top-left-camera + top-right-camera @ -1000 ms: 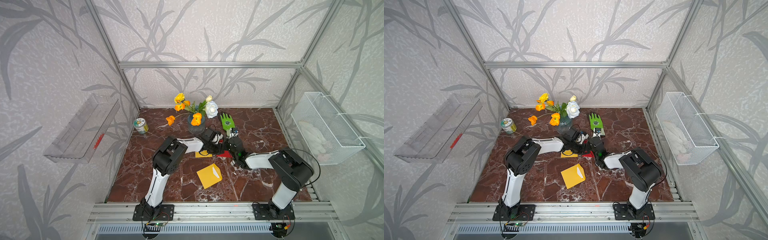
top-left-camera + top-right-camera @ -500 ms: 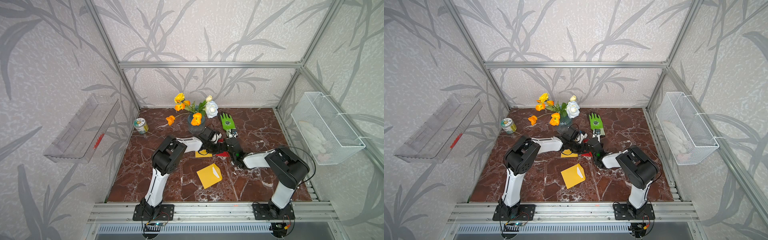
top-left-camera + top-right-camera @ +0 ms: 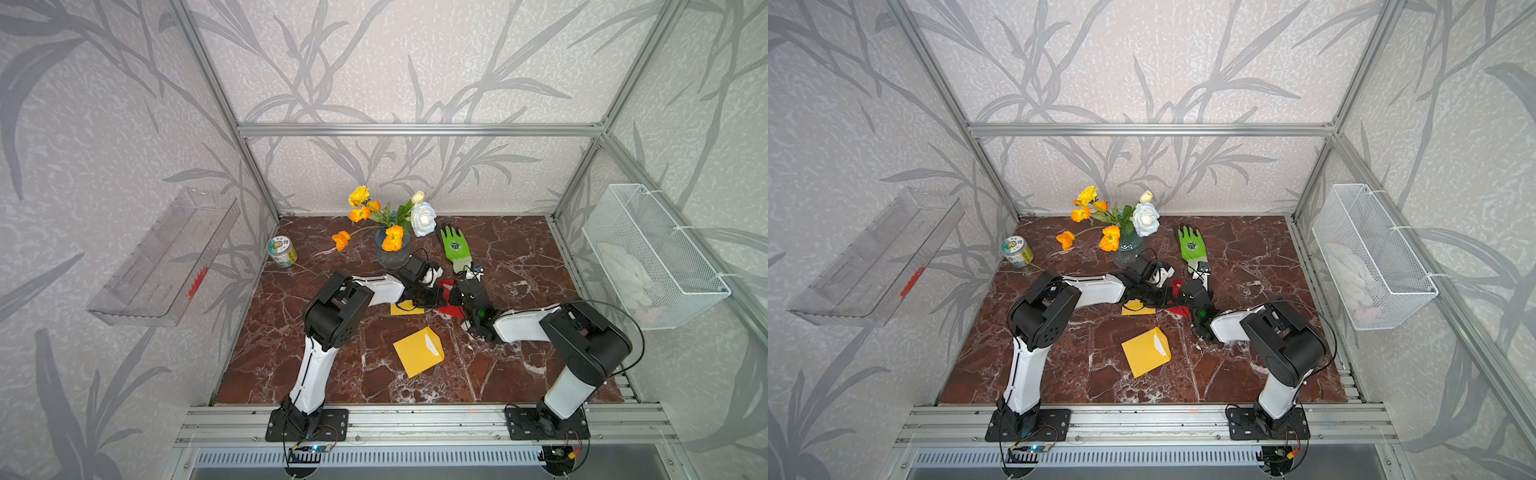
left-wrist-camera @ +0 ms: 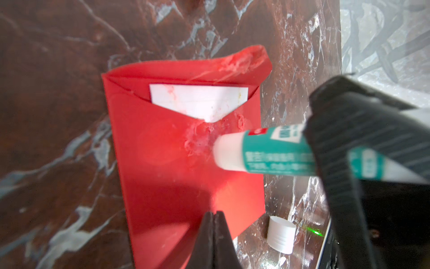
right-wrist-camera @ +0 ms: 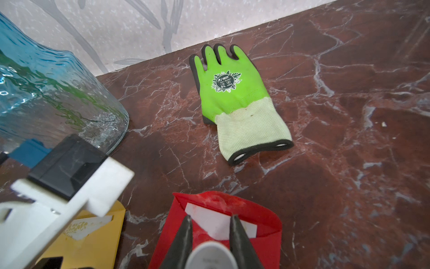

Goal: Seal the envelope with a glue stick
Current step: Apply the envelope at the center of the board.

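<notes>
The red envelope (image 4: 176, 151) lies on the marble floor with its flap open, a white card showing in its mouth, and glue smears on the flap and below the notch. My right gripper (image 5: 210, 217) is shut on the glue stick (image 4: 263, 151), a white tube with a teal label. The stick's bare white end rests on the envelope's smeared patch. The left gripper (image 4: 215, 215) is shut with nothing between its jaws, its tips pressed on the envelope's lower part. The white cap (image 4: 280, 234) stands on the floor beside the envelope. In both top views the two grippers meet over the envelope (image 3: 451, 309).
One yellow envelope (image 3: 419, 351) lies in front, and another yellow envelope (image 3: 405, 308) lies partly under the left arm. A blue glass vase of flowers (image 3: 392, 249), a green glove (image 3: 455, 247) and a tin can (image 3: 281, 251) stand behind. A wire basket (image 3: 652, 257) hangs on the right wall.
The right arm has shifted slightly with the glue stick over the red envelope. The left arm has stayed in place.
</notes>
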Motion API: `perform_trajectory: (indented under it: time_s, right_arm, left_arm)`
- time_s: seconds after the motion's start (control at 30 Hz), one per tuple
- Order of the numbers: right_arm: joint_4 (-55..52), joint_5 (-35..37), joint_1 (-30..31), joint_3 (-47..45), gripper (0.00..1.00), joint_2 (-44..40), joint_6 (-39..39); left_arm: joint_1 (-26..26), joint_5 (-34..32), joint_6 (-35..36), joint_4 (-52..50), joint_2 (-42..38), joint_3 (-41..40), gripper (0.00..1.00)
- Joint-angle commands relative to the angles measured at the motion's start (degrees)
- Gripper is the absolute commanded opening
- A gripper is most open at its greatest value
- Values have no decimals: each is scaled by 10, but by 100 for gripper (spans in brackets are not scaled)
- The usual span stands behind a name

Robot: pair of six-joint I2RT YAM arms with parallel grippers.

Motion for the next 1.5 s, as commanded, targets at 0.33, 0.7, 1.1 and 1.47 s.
perform_trajectory:
  time_s: [0.33,0.7,1.1,1.47]
  right_arm:
    - [-31,-19,-14,3,0,-51,-1]
    - [11,-2,-14,1,0,23,14]
    - [-34,46,-14,0,0,24,-8]
    - [-65,6,-50,3,0,-106,14]
  left_arm:
    - [4,-38,-6,-77,35,-30,0]
    - [3,-35,-6,-74,35,-31,0]
    - [8,-34,-14,-73,40,-31,0]
    - [8,-41,-15,-79,36,-31,0]
